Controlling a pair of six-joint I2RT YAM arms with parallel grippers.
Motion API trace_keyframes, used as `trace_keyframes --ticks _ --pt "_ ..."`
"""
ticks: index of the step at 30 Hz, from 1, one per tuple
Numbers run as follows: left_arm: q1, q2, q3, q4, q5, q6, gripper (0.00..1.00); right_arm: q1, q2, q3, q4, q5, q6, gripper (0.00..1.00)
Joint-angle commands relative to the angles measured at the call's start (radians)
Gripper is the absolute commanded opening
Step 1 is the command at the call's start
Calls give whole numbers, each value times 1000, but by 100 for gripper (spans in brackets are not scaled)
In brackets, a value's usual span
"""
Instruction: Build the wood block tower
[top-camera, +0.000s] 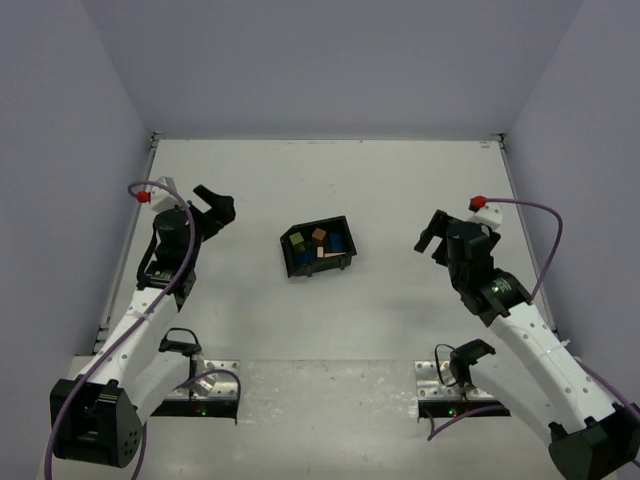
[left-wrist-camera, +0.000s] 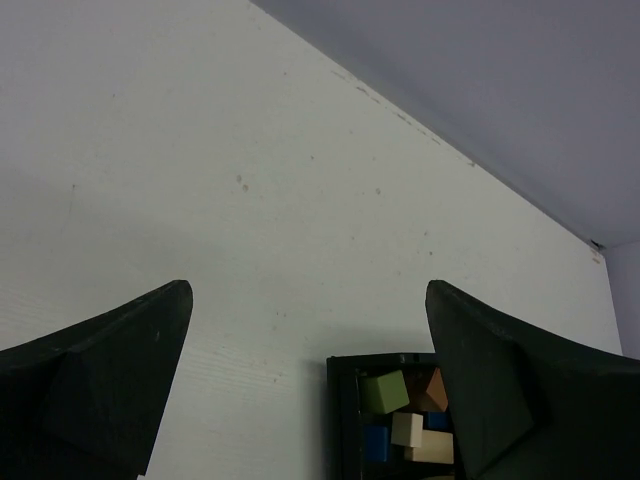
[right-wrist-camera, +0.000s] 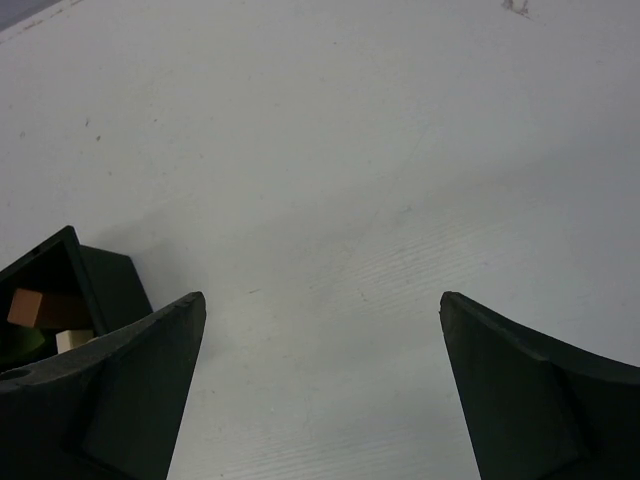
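Observation:
No wood block tower is in view; the little wood blocks lie loose in a black bin (top-camera: 291, 262) at mid-table: an olive green block (top-camera: 297, 239), a reddish brown one (top-camera: 319, 235), dark blue ones (top-camera: 339, 241) and pale tan ones (top-camera: 328, 253). My left gripper (top-camera: 215, 205) hangs open to the left of the bin, nothing between its fingers. In the left wrist view the gripper (left-wrist-camera: 308, 290) looks at the bin (left-wrist-camera: 342, 420) with the green block (left-wrist-camera: 384, 390) on top. To the bin's right my right gripper (top-camera: 430, 232) stands open and empty, its wrist view (right-wrist-camera: 322, 298) catching the bin's corner (right-wrist-camera: 100, 280).
Pale walls close in the white table (top-camera: 400, 180) at the back and on both sides. Two metal base plates (top-camera: 215, 378) sit at the near edge. Purple cables loop off both arms.

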Motion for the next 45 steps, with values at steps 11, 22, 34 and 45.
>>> trace_keyframes --ticks 11,22,34,45 --pt "5 18 53 11 44 -2 100 1 93 -29 183 -416 -172 99" --pt "5 46 60 -9 42 -10 100 164 416 70 256 -404 68 99" --pt "5 19 46 -19 53 -7 100 231 798 326 355 -294 -71 83" --pt "5 0 39 -32 10 -14 100 233 976 415 330 -355 -208 43"
